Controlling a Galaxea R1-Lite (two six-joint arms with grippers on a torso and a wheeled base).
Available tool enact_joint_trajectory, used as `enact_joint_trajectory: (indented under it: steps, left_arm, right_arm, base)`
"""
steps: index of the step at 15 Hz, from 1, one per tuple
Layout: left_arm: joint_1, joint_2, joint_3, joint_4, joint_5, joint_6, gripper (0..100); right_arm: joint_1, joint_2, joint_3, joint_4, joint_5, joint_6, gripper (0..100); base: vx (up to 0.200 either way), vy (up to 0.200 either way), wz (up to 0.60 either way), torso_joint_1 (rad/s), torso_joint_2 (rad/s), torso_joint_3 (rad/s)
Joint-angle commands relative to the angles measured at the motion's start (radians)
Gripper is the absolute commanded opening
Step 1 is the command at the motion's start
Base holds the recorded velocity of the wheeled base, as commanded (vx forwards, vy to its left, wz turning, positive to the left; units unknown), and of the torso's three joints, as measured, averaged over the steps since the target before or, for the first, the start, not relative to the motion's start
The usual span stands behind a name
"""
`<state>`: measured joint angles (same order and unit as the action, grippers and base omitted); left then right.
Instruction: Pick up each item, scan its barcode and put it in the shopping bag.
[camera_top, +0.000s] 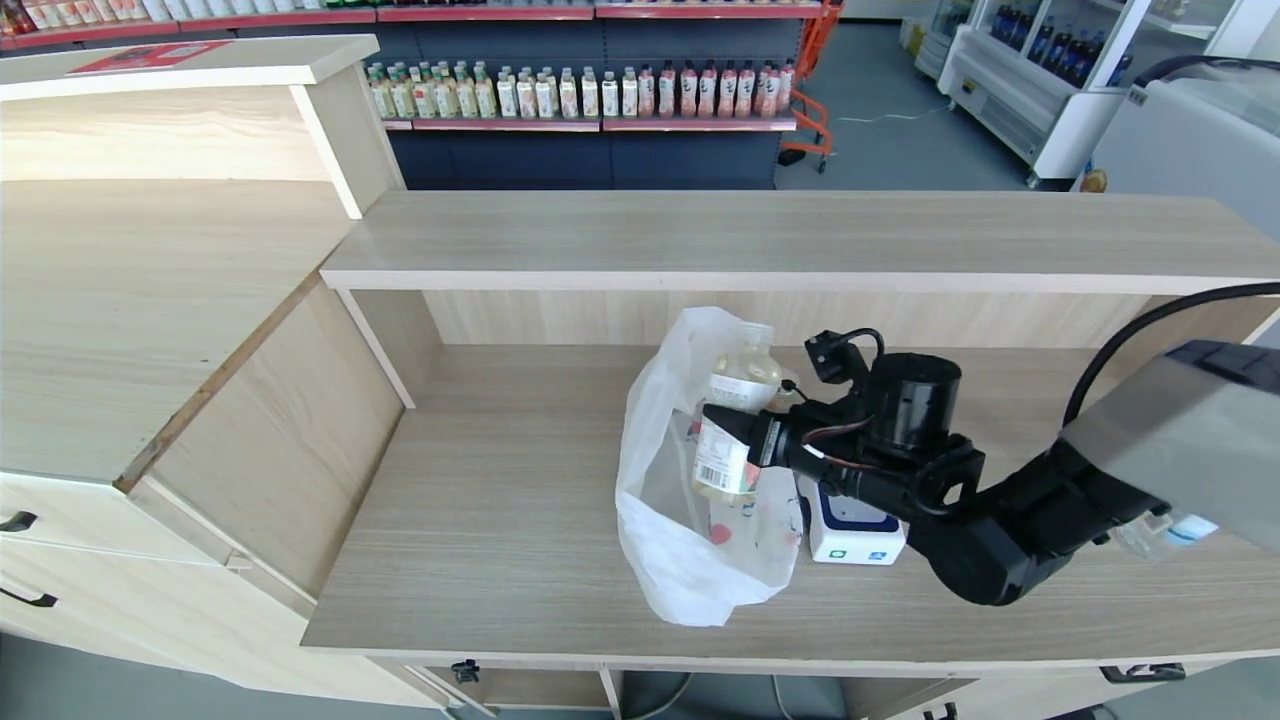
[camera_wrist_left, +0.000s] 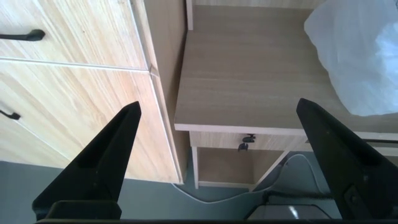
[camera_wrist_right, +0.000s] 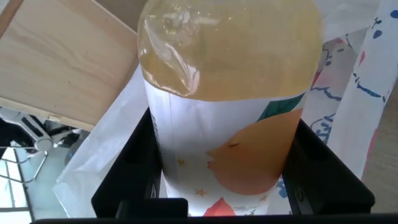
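A clear bottle of pale yellow drink with a white barcode label hangs over the mouth of the white plastic shopping bag, which stands open on the counter. My right gripper is shut on the bottle's middle, reaching in from the right. In the right wrist view the bottle sits between the black fingers, with the bag below it. My left gripper hangs open off the counter's front left corner, with nothing between its fingers; the bag shows on the counter beyond it.
A white scanner box sits on the counter just right of the bag. Another clear bottle lies at the far right, partly hidden by my arm. A raised shelf runs behind, a cabinet stands to the left.
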<state>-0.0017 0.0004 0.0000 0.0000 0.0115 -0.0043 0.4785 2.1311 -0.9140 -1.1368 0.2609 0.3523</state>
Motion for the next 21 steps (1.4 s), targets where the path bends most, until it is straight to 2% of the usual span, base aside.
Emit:
enact_joint_trajectory:
  steps: [1,7,11,12,17,21]
  left_arm:
    - [0.000,0.000,0.000,0.000,0.001,0.000,100]
    - [0.000,0.000,0.000,0.000,0.001,0.000,100]
    - [0.000,0.000,0.000,0.000,0.001,0.000,100]
    - [0.000,0.000,0.000,0.000,0.001,0.000,100]
    - [0.000,0.000,0.000,0.000,0.001,0.000,100]
    - [0.000,0.000,0.000,0.000,0.001,0.000,100]
  right_arm:
    - [0.037,0.095,-0.083,0.037,-0.023,0.005,0]
    - [0.046,0.221,-0.164,0.061,-0.098,0.000,0]
    - [0.063,0.263,-0.215,0.061,-0.098,0.002,0]
    - [0.068,0.274,-0.236,0.061,-0.098,0.004,100]
    - [0.075,0.271,-0.292,0.097,-0.097,0.019,100]
    - [0.042,0.139,-0.235,0.104,-0.097,0.053,100]
  base:
    - [0.000,0.000,0.00,0.000,0.00,0.000]
    - [0.000,0.000,0.00,0.000,0.00,0.000]
    - [0.000,0.000,0.00,0.000,0.00,0.000]
    - [0.000,0.000,0.00,0.000,0.00,0.000]
    - [0.000,0.000,0.00,0.000,0.00,0.000]
    - [0.000,0.000,0.00,0.000,0.00,0.000]
